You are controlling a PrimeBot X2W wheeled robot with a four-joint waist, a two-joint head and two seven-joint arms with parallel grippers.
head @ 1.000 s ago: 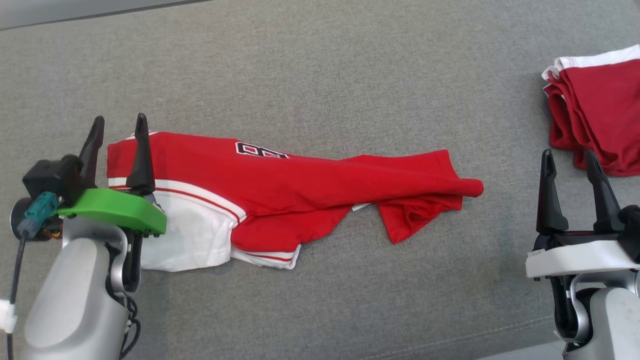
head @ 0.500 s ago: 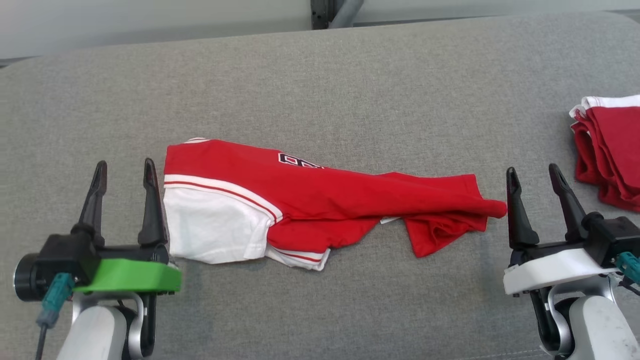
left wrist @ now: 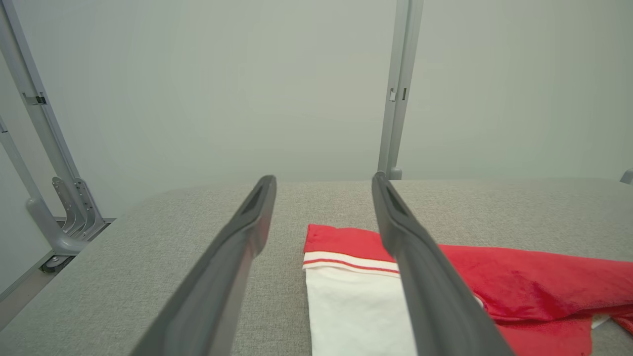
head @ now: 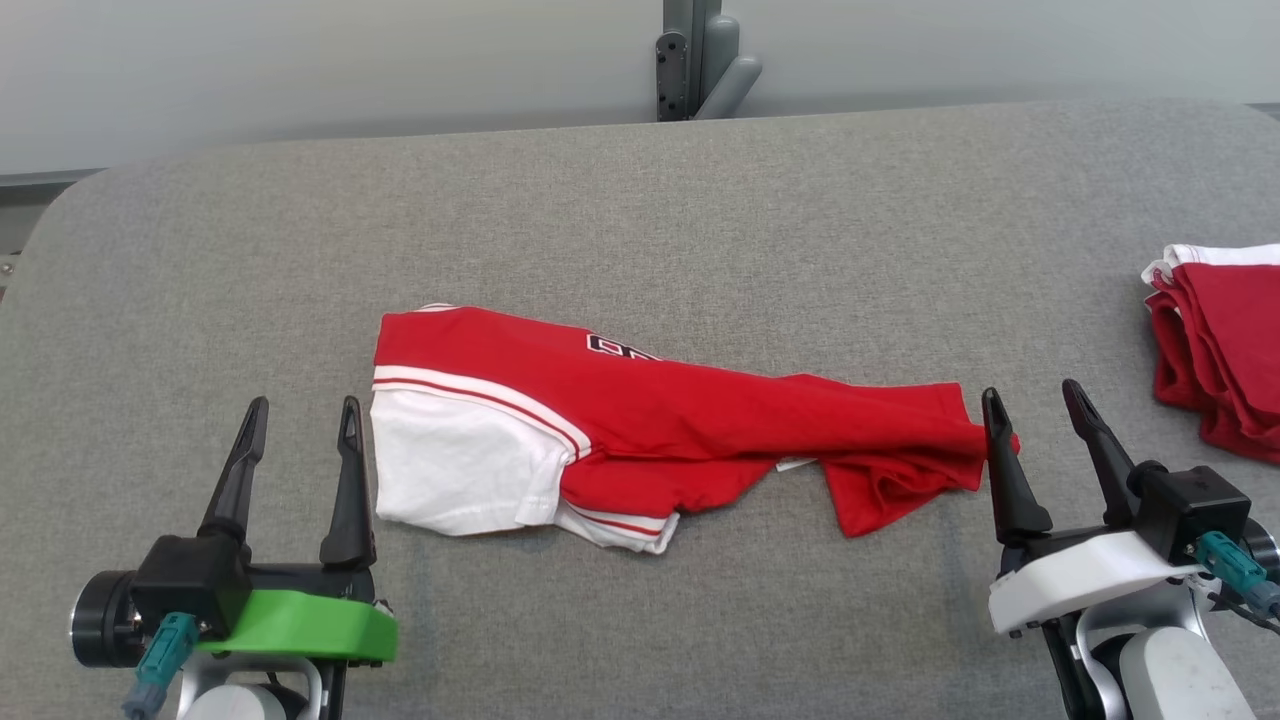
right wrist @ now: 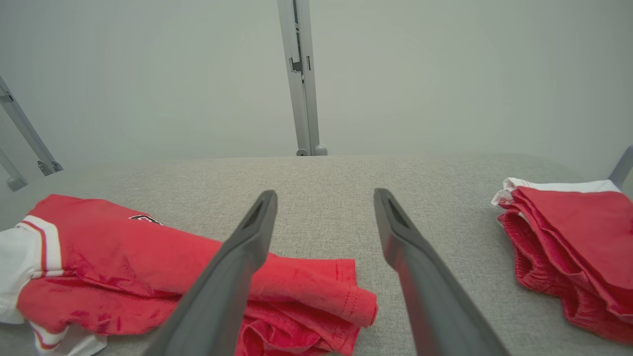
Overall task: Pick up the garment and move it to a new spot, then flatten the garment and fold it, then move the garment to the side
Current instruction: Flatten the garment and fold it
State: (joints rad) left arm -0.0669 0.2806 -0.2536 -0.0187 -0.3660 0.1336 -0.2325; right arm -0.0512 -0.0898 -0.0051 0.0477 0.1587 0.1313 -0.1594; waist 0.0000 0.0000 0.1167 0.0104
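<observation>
Spreading across most of my view is the grey fabric surface (head: 640,200), its far edge meeting a pale wall (head: 300,70). Near its middle the red and white garment (head: 650,410) lies in a long rumpled strip, white panel toward my left, bunched red end toward my right. A pile of red clothes (head: 1225,340) sits well apart at the right edge. My left gripper (head: 305,405) hovers just beside the white end, fingers spread, holding nothing. My right gripper (head: 1030,390) is spread too and empty, its left finger in front of the garment's red tip; I cannot tell whether they touch. A grey metal post (head: 700,60) stands behind the surface.
</observation>
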